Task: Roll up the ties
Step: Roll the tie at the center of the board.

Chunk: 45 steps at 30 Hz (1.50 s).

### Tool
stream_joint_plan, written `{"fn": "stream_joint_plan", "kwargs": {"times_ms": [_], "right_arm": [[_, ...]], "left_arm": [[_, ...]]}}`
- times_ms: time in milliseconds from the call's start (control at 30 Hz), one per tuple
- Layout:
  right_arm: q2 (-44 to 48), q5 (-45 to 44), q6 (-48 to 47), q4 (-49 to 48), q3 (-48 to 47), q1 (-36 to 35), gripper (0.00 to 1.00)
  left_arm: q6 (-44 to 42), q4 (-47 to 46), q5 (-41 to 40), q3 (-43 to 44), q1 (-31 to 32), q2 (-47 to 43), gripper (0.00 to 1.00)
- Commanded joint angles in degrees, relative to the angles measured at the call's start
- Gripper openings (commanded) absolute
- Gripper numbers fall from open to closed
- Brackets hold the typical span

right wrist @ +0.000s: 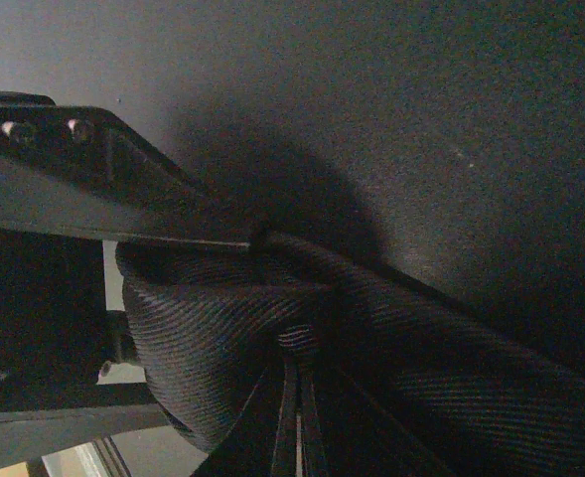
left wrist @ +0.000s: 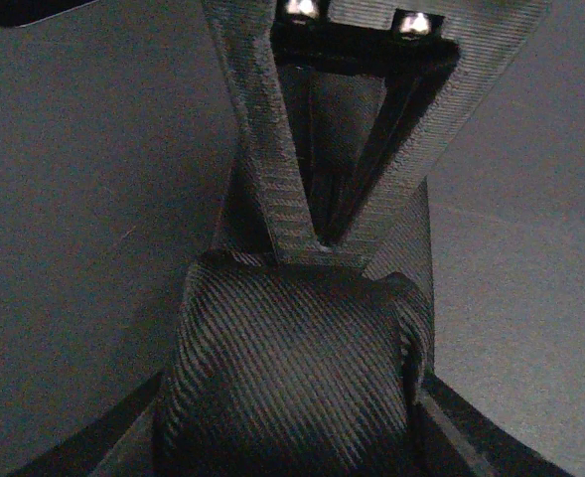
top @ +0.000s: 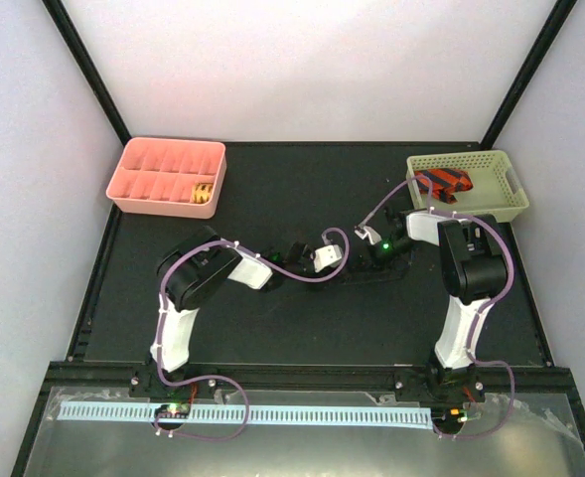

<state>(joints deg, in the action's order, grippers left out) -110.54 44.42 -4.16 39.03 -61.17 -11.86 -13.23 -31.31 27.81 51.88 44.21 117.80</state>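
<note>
The black tie [left wrist: 292, 368] lies closest to the lens, its rolled end a fat coil sitting between the fingers of the left gripper [left wrist: 290, 442]. Those jaws stand part-way spread, snug on either side; whether they squeeze it I cannot tell. They flank the coil, I judge, so it cannot spring loose. Under the coil spreads the black table [top: 272, 328], a flat bed for the unrolled strip that runs on beyond it. Behind the coil and well off to its left sits the pink tray [top: 133, 205], its compartments apparently meant for finished rolls. Behind the coil to its right is the pale basket [top: 498, 195], seemingly a holding place for ties not yet rolled. At the coil's far edge the right gripper [right wrist: 294, 388] has its jaws pressed together, seemingly nipping the cloth where roll meets strip, likely to keep it taut. The red-and-black striped tie [top: 443, 184] lies bunched in the basket, well apart from the coil. The yellow-orange tie [top: 205, 194], the smallest thing here, is tucked in a tray compartment, equally far from the coil
</note>
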Motion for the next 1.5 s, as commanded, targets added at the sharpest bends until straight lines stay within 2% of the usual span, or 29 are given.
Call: {"fn": "stream_joint_plan", "kwargs": {"times_ms": [0, 100, 200, 300, 367, 467, 767, 833, 967, 1033, 1100, 1167, 1233, 1333, 1467], "right_arm": [[-1.9, -1.8, -0.9, -0.4, 1.3, -0.4, 0.02], [-0.2, 1.4, -1.4, 0.0, 1.7, -0.4, 0.03], [2.7, 1.0, -2.5, 1.3, 0.5, 0.0, 0.12], [5.5, 2.4, -2.6, 2.4, -0.9, 0.4, 0.32], [6.9, 4.2, -1.5, 1.4, -0.7, 0.2, 0.41], [6.5, 5.1, 0.0, 1.2, -1.2, -1.5, 0.44], [1.3, 1.5, 2.1, 0.2, -2.9, -5.0, 0.42], [0.5, 1.2, 2.2, -0.3, -3.1, -5.3, 0.38], [0.1, 0.4, 1.7, 0.1, -2.9, -5.4, 0.04], [0.4, -0.4, 0.9, 0.7, -2.4, -5.3, 0.02], [0.4, -0.9, 0.3, 1.3, -1.9, -5.2, 0.02], [0.6, -1.6, -0.2, 1.2, -1.0, -5.0, 0.02], [0.6, -2.5, -0.7, 1.1, -0.2, -4.9, 0.02], [0.8, -3.8, -1.2, 0.4, 1.1, -4.3, 0.02], [0.7, -5.2, -1.2, -1.1, 3.3, -3.2, 0.02]], "left_arm": [[-0.7, 5.2, -0.5, -0.3, 0.0, -1.0, 0.48], [-2.0, 12.7, -4.5, -1.2, 0.0, -4.1, 0.44], [-3.4, 19.6, -7.8, -2.3, 0.0, -6.3, 0.43], [-4.0, 22.3, -9.6, -3.2, 0.0, -7.1, 0.42], [-3.8, 23.8, -10.1, -2.7, 0.0, -6.9, 0.42], [-3.7, 25.0, -10.6, -1.4, 0.0, -6.4, 0.42], [-3.1, 25.8, -9.7, 0.0, 0.0, -4.9, 0.41], [-2.9, 25.8, -9.6, 0.2, 0.0, -4.5, 0.41], [-2.8, 25.8, -9.7, 0.3, 0.0, -4.9, 0.42], [-2.6, 25.8, -9.8, 0.4, 0.0, -4.9, 0.43], [-2.0, 25.5, -8.9, 0.5, -0.1, -4.7, 0.48], [-1.1, 23.9, -7.0, 0.1, -0.5, -4.8, 0.61], [-0.3, 20.2, -4.8, -1.4, -1.1, -5.7, 0.69], [0.8, 11.6, -1.1, -4.6, -2.0, -7.8, 0.82], [0.9, -0.8, 3.3, -9.7, -2.4, -9.4, 0.9]]}}
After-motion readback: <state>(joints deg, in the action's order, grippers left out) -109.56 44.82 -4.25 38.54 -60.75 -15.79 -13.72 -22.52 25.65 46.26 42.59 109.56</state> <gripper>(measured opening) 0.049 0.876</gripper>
